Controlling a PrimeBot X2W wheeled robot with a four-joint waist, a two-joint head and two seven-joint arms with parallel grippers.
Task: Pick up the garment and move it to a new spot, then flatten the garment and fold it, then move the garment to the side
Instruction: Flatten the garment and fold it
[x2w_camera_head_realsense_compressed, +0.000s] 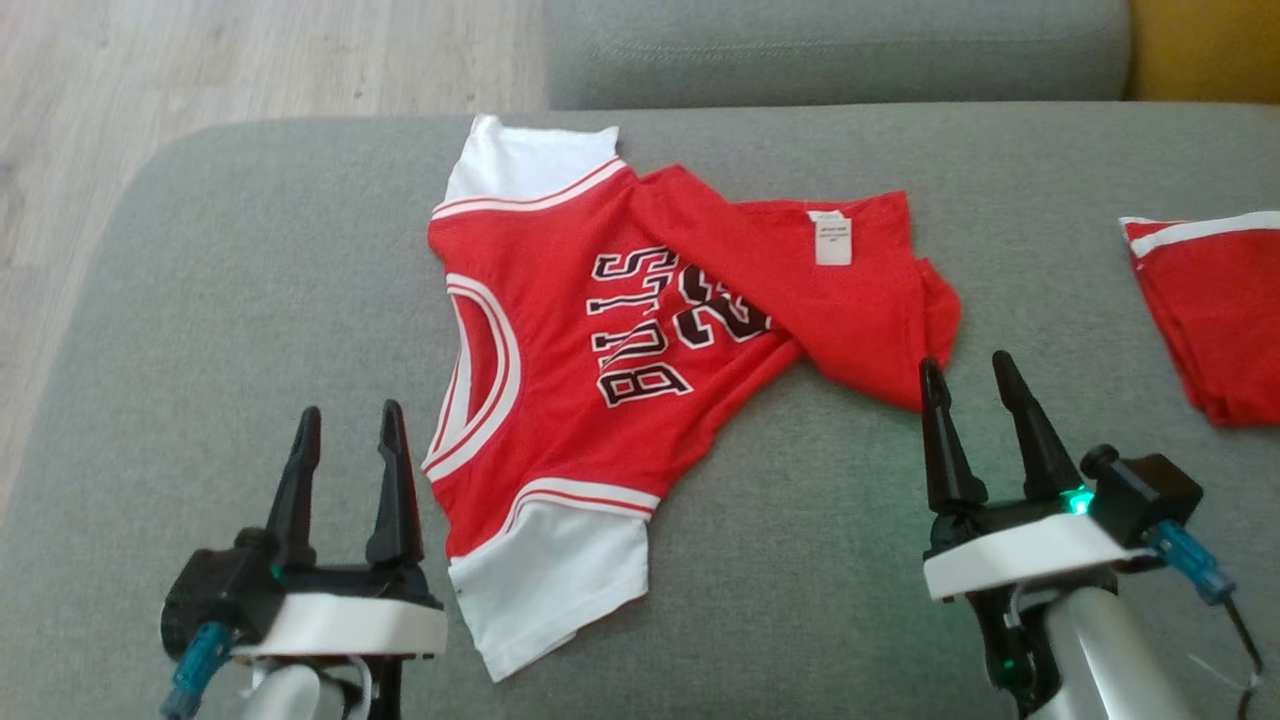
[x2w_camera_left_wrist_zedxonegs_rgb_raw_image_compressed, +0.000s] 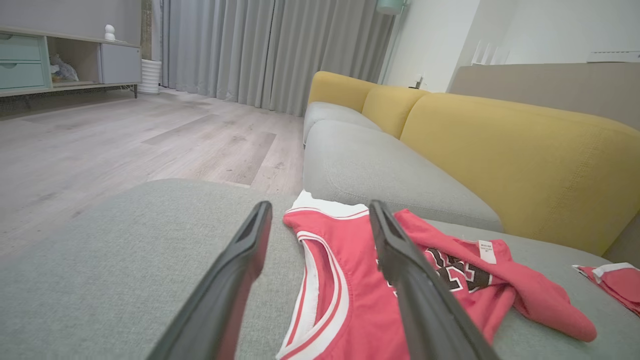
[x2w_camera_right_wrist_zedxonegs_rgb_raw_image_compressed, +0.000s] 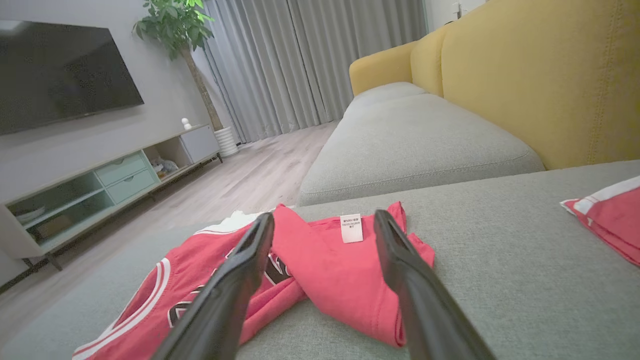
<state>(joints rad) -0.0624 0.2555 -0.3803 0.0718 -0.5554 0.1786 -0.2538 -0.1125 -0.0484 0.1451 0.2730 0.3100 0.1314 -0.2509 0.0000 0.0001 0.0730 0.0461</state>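
My left tool (x2w_camera_head_realsense_compressed: 350, 410) stands wide with nothing between its fingers, and my right tool (x2w_camera_head_realsense_compressed: 966, 362) is just as wide and empty. Both are over the grey sofa seat (x2w_camera_head_realsense_compressed: 200, 300), which meets a yellow backrest (x2w_camera_left_wrist_zedxonegs_rgb_raw_image_compressed: 525, 165) in the left wrist view. The red jersey (x2w_camera_head_realsense_compressed: 560, 380) lies across the middle of that seat. Its white shoulder panels point to the far and near sides, and its right part is flipped over the lettering. The left tool is just beside its neck opening, the right tool's tips near the flipped hem. A second red garment (x2w_camera_head_realsense_compressed: 1215, 310) lies well apart at the right. A small white label (x2w_camera_head_realsense_compressed: 832, 238) shows on the flipped part.
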